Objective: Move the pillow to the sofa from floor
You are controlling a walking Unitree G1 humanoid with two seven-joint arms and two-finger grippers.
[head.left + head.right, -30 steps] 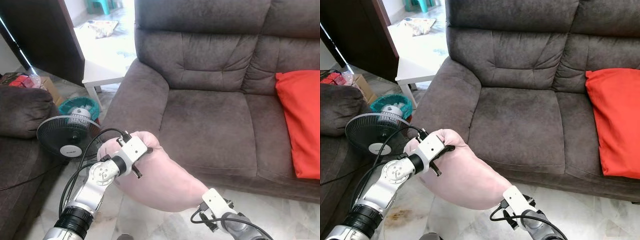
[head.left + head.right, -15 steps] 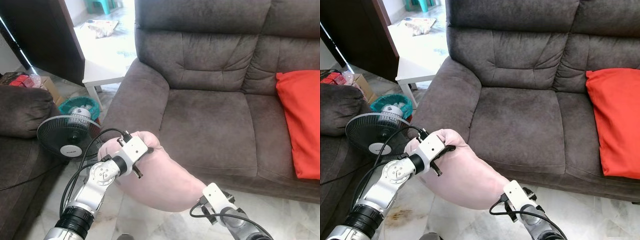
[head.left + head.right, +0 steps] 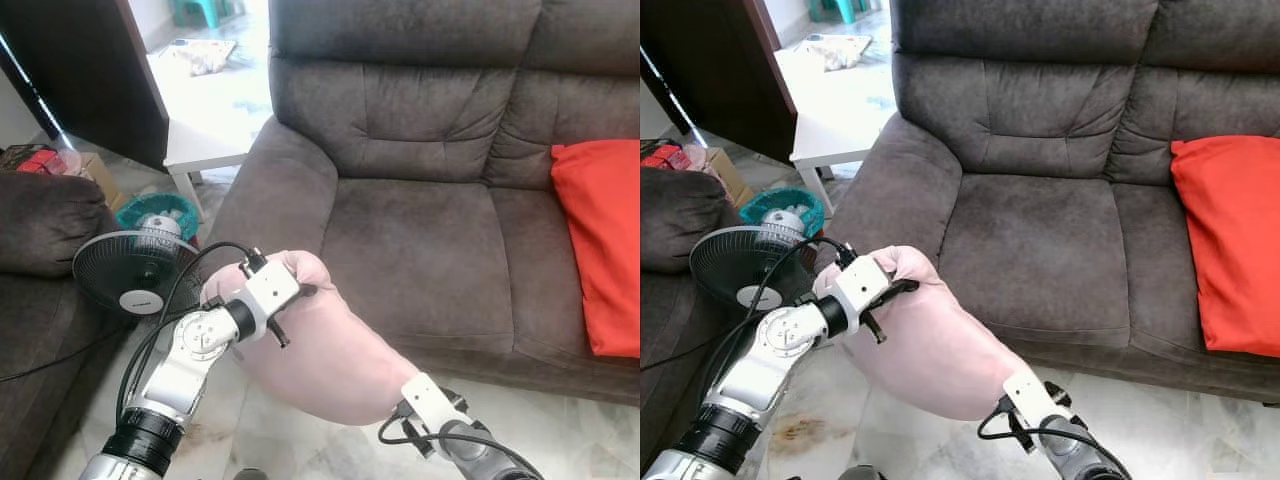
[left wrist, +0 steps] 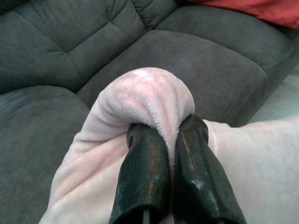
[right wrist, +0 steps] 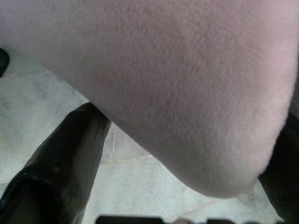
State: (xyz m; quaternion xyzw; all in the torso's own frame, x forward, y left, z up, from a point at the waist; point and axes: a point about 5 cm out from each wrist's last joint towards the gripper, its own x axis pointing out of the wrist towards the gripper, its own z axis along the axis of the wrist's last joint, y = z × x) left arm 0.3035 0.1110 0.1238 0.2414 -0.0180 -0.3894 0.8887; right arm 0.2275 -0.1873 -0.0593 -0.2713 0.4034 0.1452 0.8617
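Note:
A pale pink pillow (image 3: 325, 350) hangs above the floor in front of the dark brown sofa (image 3: 420, 235), close to its left seat. My left gripper (image 4: 170, 128) is shut on the pillow's upper left corner, and the plush bunches over its fingers (image 4: 145, 163). My right gripper (image 5: 189, 123) sits over the pillow's lower right end. Its fingers (image 5: 70, 154) are spread wide with the smooth, unpinched end between them. In the left eye view the right wrist (image 3: 428, 400) shows just beside the pillow.
A red cushion (image 3: 600, 240) lies on the sofa's right seat. A standing fan (image 3: 125, 275), a teal basket (image 3: 165, 210) and a white table (image 3: 205, 145) stand to the left. A dark armchair (image 3: 40, 225) is at far left. Pale tiled floor (image 3: 560, 440) lies below.
My left gripper has lifted the pillow's corner slightly up and toward the sofa. The right wrist has shifted a little over the pillow's lower end.

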